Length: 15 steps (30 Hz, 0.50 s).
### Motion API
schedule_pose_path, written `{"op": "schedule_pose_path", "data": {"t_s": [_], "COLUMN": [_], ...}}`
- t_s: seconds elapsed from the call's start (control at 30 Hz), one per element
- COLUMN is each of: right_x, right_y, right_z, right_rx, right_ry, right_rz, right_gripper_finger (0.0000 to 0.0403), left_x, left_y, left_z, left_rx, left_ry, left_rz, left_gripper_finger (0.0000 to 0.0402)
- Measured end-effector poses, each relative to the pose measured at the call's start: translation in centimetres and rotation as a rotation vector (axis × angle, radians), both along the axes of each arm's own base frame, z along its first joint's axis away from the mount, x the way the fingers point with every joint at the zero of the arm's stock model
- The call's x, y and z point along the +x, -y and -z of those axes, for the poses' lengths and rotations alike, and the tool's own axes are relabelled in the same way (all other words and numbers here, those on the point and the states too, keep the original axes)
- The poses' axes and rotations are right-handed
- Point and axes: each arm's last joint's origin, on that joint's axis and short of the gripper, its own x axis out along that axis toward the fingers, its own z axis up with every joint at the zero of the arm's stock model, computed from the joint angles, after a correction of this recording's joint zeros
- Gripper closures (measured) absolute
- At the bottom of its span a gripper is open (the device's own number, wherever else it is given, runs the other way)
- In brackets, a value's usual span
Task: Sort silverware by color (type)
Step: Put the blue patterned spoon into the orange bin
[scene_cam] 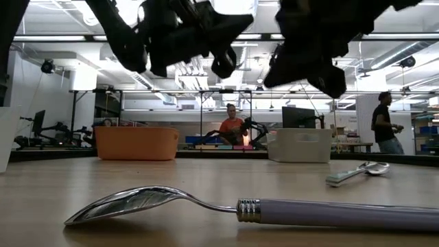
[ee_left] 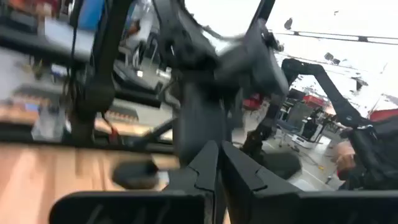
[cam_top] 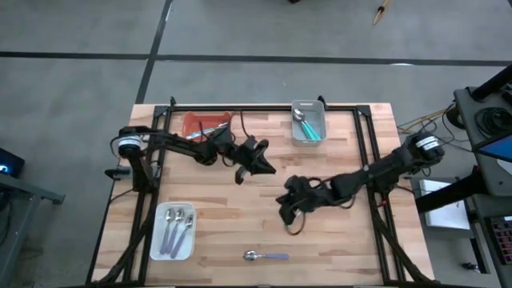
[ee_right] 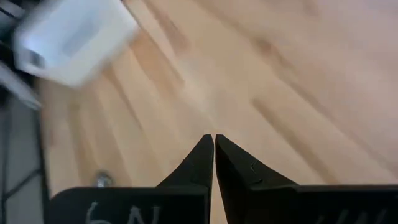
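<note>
Nearest the front edge of the table [cam_top: 240, 216] lies a single lavender-handled spoon [cam_top: 266, 256], flat on the wood with its shiny bowl to the left and its handle running right. It looks light and rigid, all hard metal and smooth coloured handle, so I would expect it to slip easily if pinched on the polished bowl. The better hold seems to be across the slim handle, near the ribbed collar where it meets the neck, with the tips coming straight down since it sits so low on the wood.

A little farther back on the left, the white tray [cam_top: 157, 244] holds three pale-handled spoons [cam_top: 178, 228], lying side by side.

Over the middle of the table hangs the right claw [cam_top: 286, 205], its tips pressed together and carrying nothing, just beyond the loose spoon and slightly right of it. Farther back and left of centre hovers the left claw [cam_top: 267, 166], likewise pressed together and empty.

At the far edge, the orange tray [cam_top: 192, 122] sits on the left with something teal in it that I can't make out. The grey tray [cam_top: 294, 133] on the right holds teal-handled spoons [cam_top: 309, 128].
</note>
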Motion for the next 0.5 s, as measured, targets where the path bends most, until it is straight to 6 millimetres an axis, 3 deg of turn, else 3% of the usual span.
{"op": "schedule_pose_path", "data": {"t_s": [0.23,0.5], "right_x": [3.2,5.9], "right_y": [-1.7,-3.5], "right_z": [1.9,3.6], "right_rx": [0.071,0.093], "right_ry": [-0.447,-0.740], "right_rz": [0.029,-0.055], "right_gripper_finger": [0.0394,0.0394], "left_x": [-1.9,-4.9], "left_y": [-0.7,0.2], "left_z": [-3.2,-5.0], "left_rx": [0.058,0.075], "left_ry": [0.103,0.145], "left_rz": [-0.033,0.051], "left_gripper_finger": [0.0402,0.0401]}}
